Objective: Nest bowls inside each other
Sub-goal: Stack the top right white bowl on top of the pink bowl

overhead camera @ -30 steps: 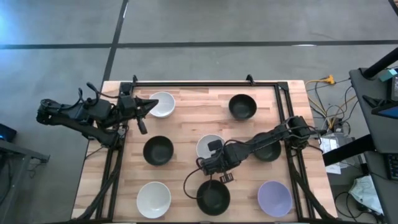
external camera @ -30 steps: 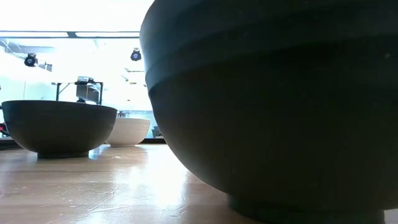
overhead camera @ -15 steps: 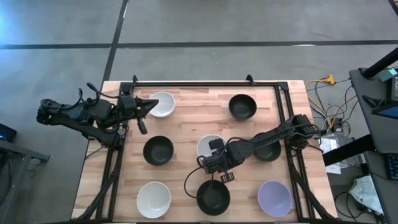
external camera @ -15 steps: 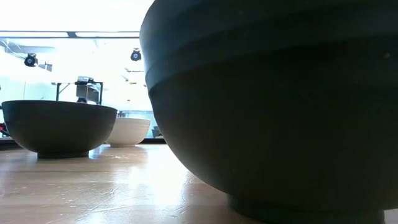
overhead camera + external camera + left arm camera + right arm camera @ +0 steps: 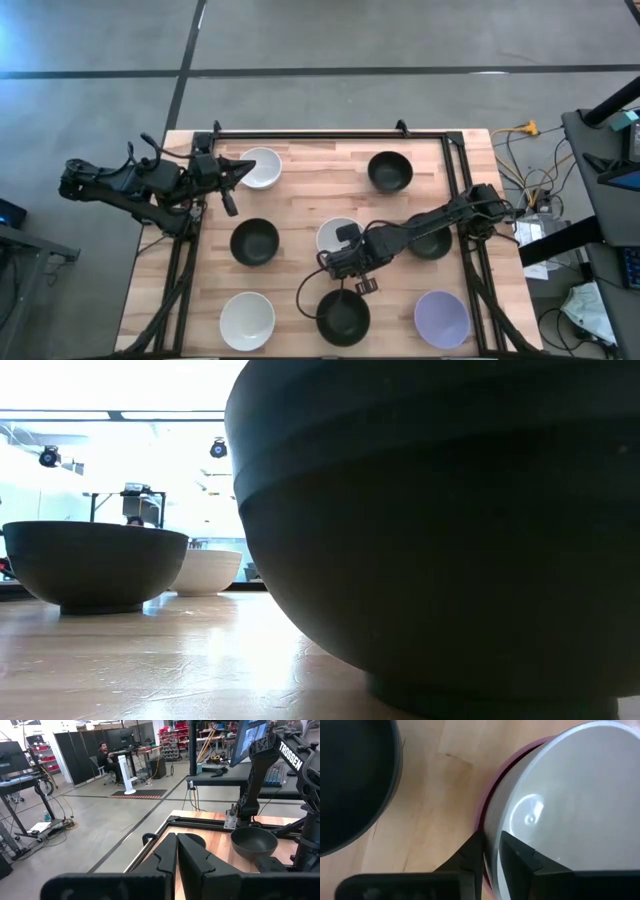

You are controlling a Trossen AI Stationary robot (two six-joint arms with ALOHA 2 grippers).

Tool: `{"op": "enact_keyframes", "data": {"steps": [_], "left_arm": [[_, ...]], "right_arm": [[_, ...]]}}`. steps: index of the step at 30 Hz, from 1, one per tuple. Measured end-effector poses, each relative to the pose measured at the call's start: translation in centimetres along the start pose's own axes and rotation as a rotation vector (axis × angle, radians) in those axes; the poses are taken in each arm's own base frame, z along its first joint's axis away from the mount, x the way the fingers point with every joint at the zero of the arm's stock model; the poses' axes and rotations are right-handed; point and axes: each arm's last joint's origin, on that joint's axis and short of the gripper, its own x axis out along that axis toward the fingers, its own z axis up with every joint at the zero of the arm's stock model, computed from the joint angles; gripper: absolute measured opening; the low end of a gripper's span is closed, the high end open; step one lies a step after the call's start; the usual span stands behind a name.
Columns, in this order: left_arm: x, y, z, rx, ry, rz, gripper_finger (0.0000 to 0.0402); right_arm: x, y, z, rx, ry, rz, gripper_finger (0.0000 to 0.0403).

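A white bowl (image 5: 338, 233) sits nested inside a pink bowl (image 5: 481, 815) near the table's middle, and my right gripper (image 5: 491, 835) is part open around the white one's near rim. Other bowls stand singly on the wood. They are white (image 5: 262, 166) at far left, black (image 5: 390, 172) at far right and black (image 5: 254, 241) left of middle. Along the near edge stand white (image 5: 247, 320), black (image 5: 343, 316) and lavender (image 5: 441, 318). Another black bowl (image 5: 432, 243) is half hidden under my right arm. My left gripper (image 5: 243, 170) hangs shut beside the far-left white bowl, touching nothing. My right gripper straddles the white bowl's rim on the near side (image 5: 495, 820). One finger (image 5: 515, 855) is inside the white bowl and the other (image 5: 472, 852) is between the white and pink walls. The fingers come steeply from above. The pair looks to stand upright on the table.
The near black bowl (image 5: 430, 530) fills most of the low view, close to the nested pair. A black rail frame (image 5: 330, 134) runs along the table's far edge and sides. Bare wood lies between the bowls in the far middle.
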Motion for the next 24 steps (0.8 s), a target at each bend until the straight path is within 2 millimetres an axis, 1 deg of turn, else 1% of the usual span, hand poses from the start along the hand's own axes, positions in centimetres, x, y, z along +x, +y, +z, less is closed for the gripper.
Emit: {"op": "enact_keyframes", "data": {"steps": [3, 8, 11, 14, 20, 24], "left_arm": [[0.0, 0.0, 0.0, 0.0, 0.0, 0.001, 0.0], [0.0, 0.0, 0.0, 0.0, 0.0, 0.003, 0.0], [0.0, 0.0, 0.0, 0.0, 0.0, 0.003, 0.0], [0.0, 0.0, 0.0, 0.001, 0.001, 0.003, 0.0], [0.1, 0.0, 0.0, 0.0, 0.001, 0.003, 0.0], [0.1, -0.1, 0.0, 0.002, 0.003, 0.002, 0.0]], "right_arm": [[0.0, 0.0, 0.0, 0.012, -0.001, 0.001, 0.0073], [0.0, -0.2, 0.0, 0.048, -0.003, 0.003, 0.0118], [-0.2, -0.4, 0.2, 0.066, -0.011, 0.001, 0.0142], [-0.6, -0.4, 0.3, 0.068, -0.021, 0.0, 0.0157], [-1.3, -0.5, 0.8, 0.069, -0.046, -0.001, 0.0163], [-1.5, -0.4, 0.9, 0.068, -0.056, 0.001, 0.0148]]}}
